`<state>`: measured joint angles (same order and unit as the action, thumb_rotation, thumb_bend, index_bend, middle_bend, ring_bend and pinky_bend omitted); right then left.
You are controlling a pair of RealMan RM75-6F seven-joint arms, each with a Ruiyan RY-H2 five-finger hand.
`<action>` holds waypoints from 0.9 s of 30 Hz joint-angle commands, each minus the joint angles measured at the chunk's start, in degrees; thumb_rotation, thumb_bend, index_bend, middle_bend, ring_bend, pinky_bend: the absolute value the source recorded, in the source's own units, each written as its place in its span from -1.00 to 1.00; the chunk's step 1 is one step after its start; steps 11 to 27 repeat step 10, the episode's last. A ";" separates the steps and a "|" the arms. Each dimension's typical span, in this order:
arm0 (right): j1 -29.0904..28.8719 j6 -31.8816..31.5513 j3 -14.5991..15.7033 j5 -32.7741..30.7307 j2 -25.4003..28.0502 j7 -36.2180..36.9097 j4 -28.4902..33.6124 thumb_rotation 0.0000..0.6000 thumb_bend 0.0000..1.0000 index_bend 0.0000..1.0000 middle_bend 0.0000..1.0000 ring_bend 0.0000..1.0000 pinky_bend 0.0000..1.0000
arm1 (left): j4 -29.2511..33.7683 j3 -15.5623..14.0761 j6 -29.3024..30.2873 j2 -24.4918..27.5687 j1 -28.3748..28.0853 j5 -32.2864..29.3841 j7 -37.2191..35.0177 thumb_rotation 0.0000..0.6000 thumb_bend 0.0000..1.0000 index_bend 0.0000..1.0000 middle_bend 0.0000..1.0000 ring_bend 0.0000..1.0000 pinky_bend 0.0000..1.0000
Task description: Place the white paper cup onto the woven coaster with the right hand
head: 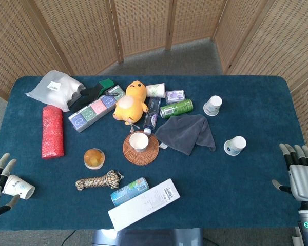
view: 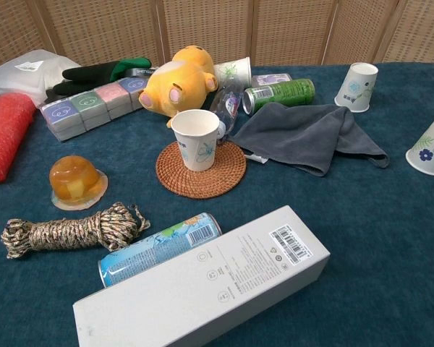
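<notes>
Head view: your cup [head: 139, 141] stands upright on the coaster [head: 140, 148], centre frame, so placement looks done. Your right robot hand [head: 303, 177], lower right, is empty, fingers apart; next you only park it off the worktop [head: 246, 102]

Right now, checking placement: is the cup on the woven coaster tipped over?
No, the white paper cup stands upright, mouth up, on the woven coaster in the chest view.
</notes>
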<state>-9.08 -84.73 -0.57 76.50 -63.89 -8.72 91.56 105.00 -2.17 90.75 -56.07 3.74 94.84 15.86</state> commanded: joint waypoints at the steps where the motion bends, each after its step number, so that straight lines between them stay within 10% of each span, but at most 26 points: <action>1: 0.79 -0.32 -0.13 -0.19 0.52 -2.75 1.43 1.00 -1.00 -1.00 -1.00 -1.00 -1.00 | -0.52 0.39 0.14 -0.43 -0.12 -0.62 0.19 1.00 -0.45 -1.00 -1.00 -1.00 -1.00; 27: 2.37 -0.58 -0.68 -0.60 1.81 -4.61 4.20 1.00 -1.00 -1.00 -1.00 -1.00 -1.00 | -1.11 0.18 1.20 -0.88 0.07 0.37 0.41 1.00 -0.45 -1.00 -1.00 -1.00 -1.00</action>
